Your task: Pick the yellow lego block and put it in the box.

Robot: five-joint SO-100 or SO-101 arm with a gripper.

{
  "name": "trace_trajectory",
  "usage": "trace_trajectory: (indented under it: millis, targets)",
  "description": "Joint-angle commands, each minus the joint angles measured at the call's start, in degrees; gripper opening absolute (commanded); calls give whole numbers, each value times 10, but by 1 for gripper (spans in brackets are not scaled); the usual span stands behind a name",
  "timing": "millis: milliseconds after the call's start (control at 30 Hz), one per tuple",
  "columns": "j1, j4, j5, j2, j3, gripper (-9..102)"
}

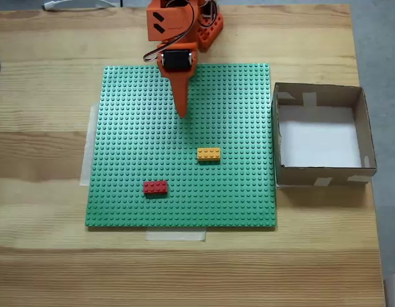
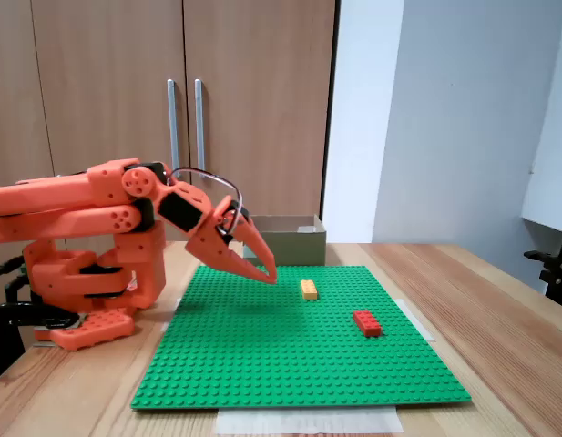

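The yellow brick [image 1: 209,153] is lying flat on the green baseplate [image 1: 133,166], a little right of its middle in the overhead fixed view, its long side running across the picture. In the side fixed view the same brick [image 2: 309,289] is sitting just beyond the tip of the tool [image 2: 270,276], apart from it.

The red brick [image 1: 155,187] is resting on the baseplate too, lower and to the left of the yellow one from above, with clear studs between them; from the side it [image 2: 367,322] is lying nearer the camera.

The box [image 1: 369,137] is standing on the bench [image 1: 43,89] right beside the baseplate's right edge, open at the top, white floor showing, tape patches on its walls. In the side view the box [image 2: 290,238] is showing behind the arm.

The tool [image 1: 182,114] is pointing down toward the baseplate up and to the left of the yellow brick in the overhead view, gripping nothing, its jaws drawn together to a point. The orange arm [image 2: 80,205] is folding low over its base at the baseplate's far edge. Tape strips [image 1: 175,235] are peeking out beneath the baseplate.
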Motion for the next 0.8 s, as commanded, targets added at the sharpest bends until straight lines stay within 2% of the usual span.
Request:
trace_trajectory:
  millis: [0,400,600,767]
  targets:
    - [-3,1,-5,4,4,-1]
    - [11,11,5,-29,-33,-1]
    - [7,47,-5,-118,-140,-1]
    - [-11,117,-24,-232,-270,-1]
